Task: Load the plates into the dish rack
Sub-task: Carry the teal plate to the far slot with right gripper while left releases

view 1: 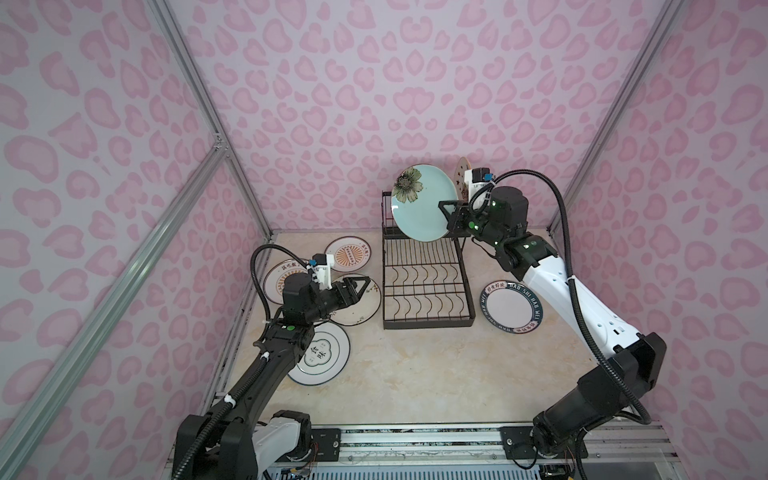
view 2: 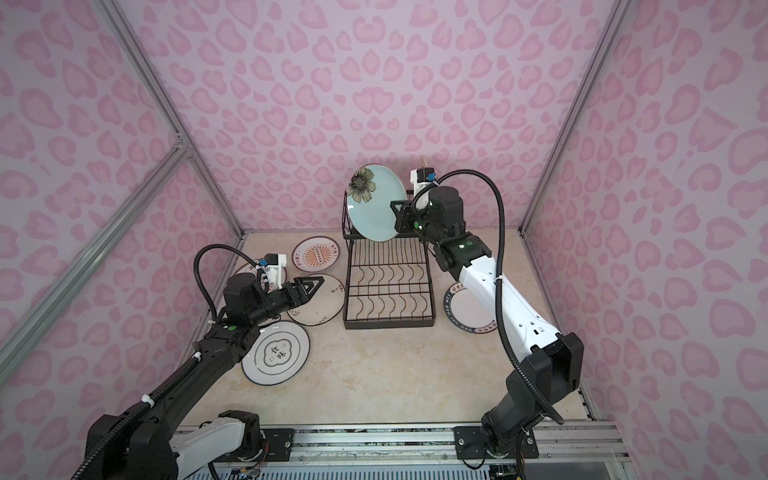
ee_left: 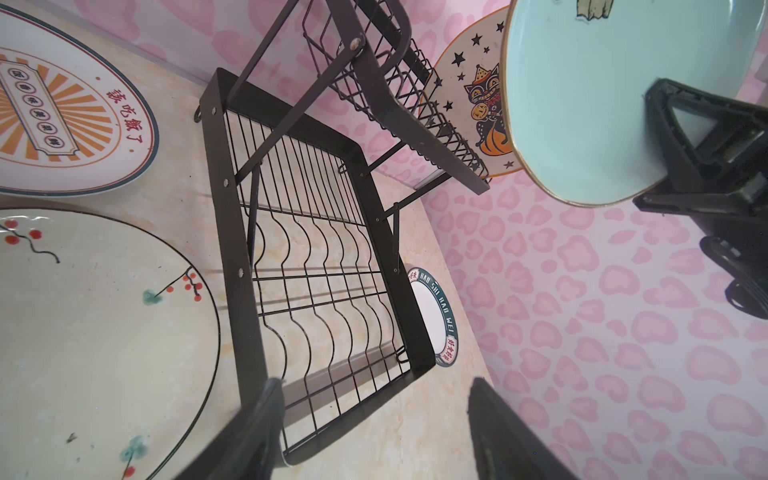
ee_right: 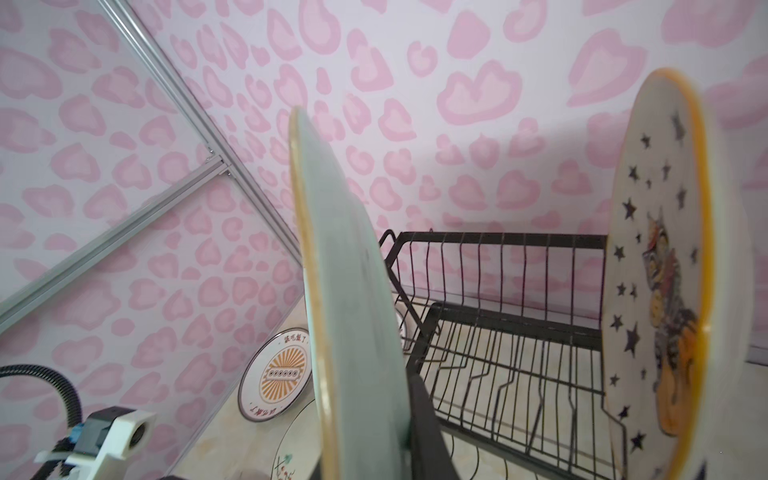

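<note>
My right gripper [view 1: 449,216] is shut on the rim of the teal flower plate [view 1: 419,203], holding it on edge over the raised basket of the black dish rack [view 1: 384,291]. In the right wrist view the plate [ee_right: 353,291] hangs left of the basket slots [ee_right: 498,257]. The star-and-cat plate [ee_right: 656,270] stands upright in the basket's right end. My left gripper [ee_left: 376,386] is open and empty. It hovers over the cream branch plate [view 1: 365,311], just left of the rack's lower tray.
Flat on the table lie an orange-sunburst plate [view 1: 347,254], a second one [view 1: 274,278] partly under my left arm, the green-ringed emblem plate [view 1: 324,353], and the navy-lettered plate [view 1: 511,307] right of the rack. Pink patterned walls close in three sides.
</note>
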{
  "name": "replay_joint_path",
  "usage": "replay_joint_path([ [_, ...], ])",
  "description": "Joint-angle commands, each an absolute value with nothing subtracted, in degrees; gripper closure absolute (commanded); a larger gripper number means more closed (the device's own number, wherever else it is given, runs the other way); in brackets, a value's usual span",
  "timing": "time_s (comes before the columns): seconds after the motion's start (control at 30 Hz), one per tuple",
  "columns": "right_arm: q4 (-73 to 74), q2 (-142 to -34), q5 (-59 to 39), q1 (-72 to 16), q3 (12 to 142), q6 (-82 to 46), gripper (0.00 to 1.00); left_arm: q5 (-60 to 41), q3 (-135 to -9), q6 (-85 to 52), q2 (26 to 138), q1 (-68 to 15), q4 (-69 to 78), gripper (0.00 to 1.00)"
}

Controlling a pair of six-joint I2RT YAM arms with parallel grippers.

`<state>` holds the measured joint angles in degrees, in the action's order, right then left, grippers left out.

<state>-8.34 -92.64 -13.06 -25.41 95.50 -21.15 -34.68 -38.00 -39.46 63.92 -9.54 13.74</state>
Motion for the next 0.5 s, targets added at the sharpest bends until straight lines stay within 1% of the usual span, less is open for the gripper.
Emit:
replay_joint_path([
  [0.0,-5.34,-94.11,-5.49,-25.81,98.75,-18.42,1.00,-35.03,-37.88,-38.44,62.98,-9.54,14.55,0.28],
  [0.37,-8.52,-100.42,17.75,-29.34,108.52,-10.89,1.00,-35.03,-37.62,-38.14,61.06,-9.53,12.68,0.27],
  [0.47,-8.17,-102.36,22.34,-30.03,110.01,-9.52,1.00,-34.39,-37.49,-37.37,60.09,-9.50,11.53,0.27],
])
